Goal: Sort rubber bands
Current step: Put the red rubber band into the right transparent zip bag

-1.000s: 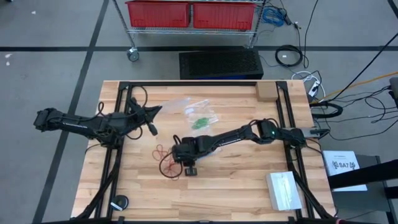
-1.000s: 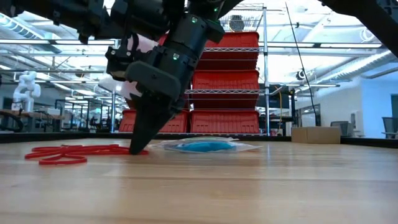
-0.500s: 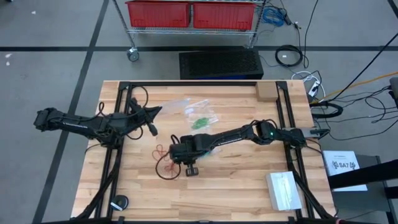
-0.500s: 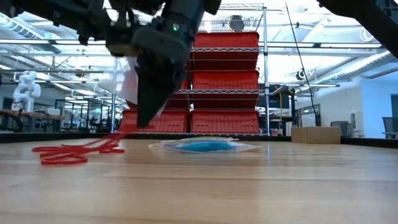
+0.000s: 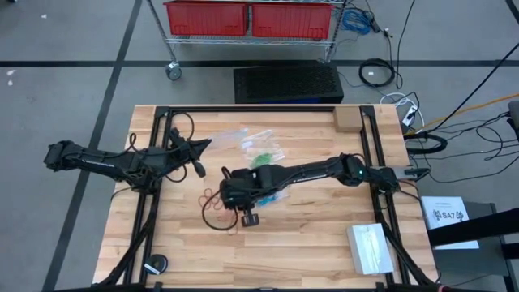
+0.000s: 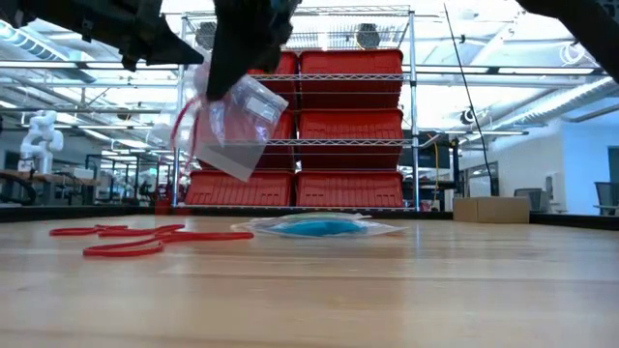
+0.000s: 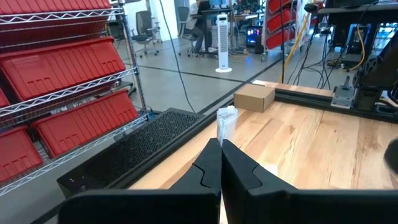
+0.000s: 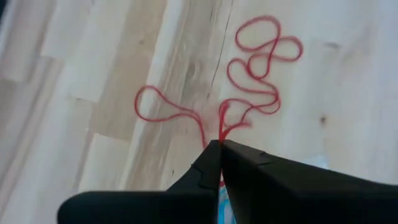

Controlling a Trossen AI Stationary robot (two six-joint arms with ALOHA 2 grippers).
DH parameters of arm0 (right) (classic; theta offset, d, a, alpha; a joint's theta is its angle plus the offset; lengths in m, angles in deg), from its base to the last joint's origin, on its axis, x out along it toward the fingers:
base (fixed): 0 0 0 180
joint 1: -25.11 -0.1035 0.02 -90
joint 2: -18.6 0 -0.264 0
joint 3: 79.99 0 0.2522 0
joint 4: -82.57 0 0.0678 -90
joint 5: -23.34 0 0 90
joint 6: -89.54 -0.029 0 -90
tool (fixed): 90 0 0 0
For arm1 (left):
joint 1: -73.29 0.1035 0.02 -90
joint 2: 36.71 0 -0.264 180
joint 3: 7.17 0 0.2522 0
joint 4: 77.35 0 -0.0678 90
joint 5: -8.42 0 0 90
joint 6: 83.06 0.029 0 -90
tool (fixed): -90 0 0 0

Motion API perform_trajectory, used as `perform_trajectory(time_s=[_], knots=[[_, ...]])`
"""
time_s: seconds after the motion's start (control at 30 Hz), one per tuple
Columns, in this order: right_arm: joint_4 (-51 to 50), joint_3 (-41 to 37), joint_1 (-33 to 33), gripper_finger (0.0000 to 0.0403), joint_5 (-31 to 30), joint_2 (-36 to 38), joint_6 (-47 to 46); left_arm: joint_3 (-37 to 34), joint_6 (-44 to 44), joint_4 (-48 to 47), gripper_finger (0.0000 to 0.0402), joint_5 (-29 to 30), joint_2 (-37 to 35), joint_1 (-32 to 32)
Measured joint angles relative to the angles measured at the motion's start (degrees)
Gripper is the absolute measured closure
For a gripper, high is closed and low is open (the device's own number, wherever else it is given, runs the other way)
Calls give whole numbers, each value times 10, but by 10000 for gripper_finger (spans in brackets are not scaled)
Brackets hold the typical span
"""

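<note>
Several red rubber bands hang pinched in right hand.

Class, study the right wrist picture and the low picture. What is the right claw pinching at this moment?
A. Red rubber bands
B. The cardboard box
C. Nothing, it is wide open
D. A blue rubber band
A: the right claw is shut with the strands of the red rubber bands running up into its tips, and in the low view a red strand rises off the table toward it.
</note>
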Motion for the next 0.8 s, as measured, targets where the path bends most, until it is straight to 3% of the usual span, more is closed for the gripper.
perform_trajectory(time_s=[0.2,0.57,0.8], knots=[[5,0,0,399,-11,44,10,0,0,-1,401,0,0,0],[25,1,12,399,-181,133,38,0,-1,-5,401,-100,1,0],[28,1,21,399,-247,184,54,0,-1,-16,401,-139,10,0]])
